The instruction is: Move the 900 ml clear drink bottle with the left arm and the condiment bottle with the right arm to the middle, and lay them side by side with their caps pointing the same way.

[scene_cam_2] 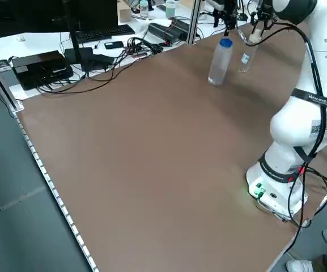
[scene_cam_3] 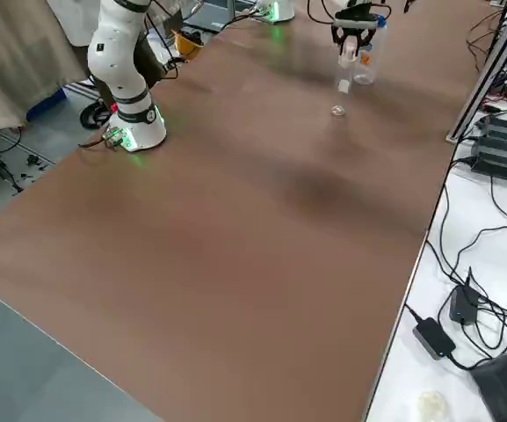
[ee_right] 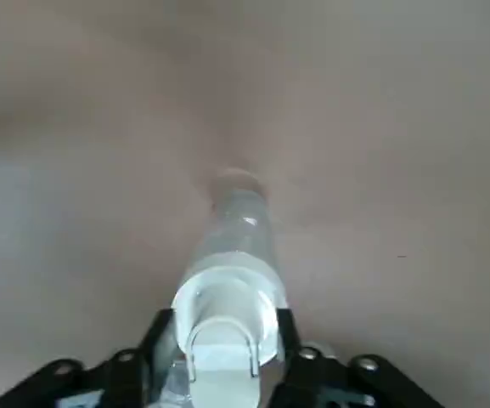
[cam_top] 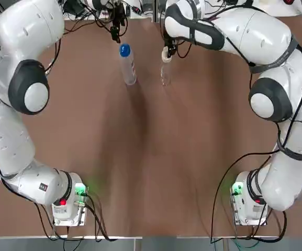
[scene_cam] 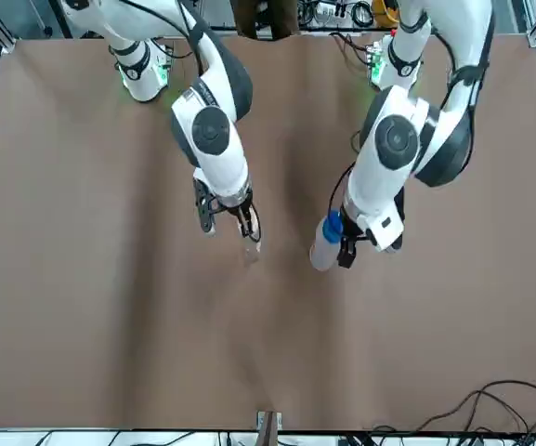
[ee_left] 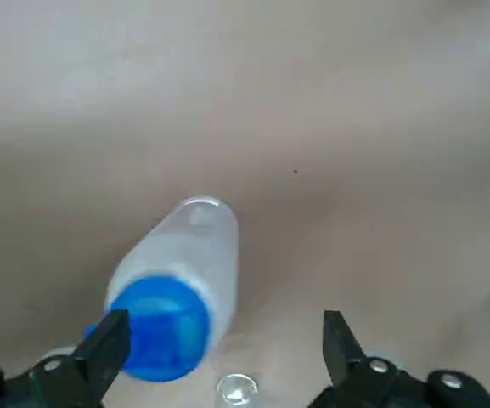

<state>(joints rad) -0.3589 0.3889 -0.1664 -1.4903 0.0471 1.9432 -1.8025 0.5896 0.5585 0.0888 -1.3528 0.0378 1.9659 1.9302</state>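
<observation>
Mainly brown table (cam_top: 151, 157), drink bottle (cam_top: 127, 67), condiment bottle (cam_top: 165, 75), cables (scene_cam_2: 132, 46)

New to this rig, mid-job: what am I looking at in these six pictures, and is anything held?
A left arm and a right arm work side by side at a brown table. One picture looks down from overhead, one faces the robot, two look in from the sides, and two come from wrist cameras. The left claw is open beside the blue cap of the upright drink bottle, not gripping it. The right claw is shut on the condiment bottle near its white cap. The bottles are apart, toward the table's far side.
</observation>
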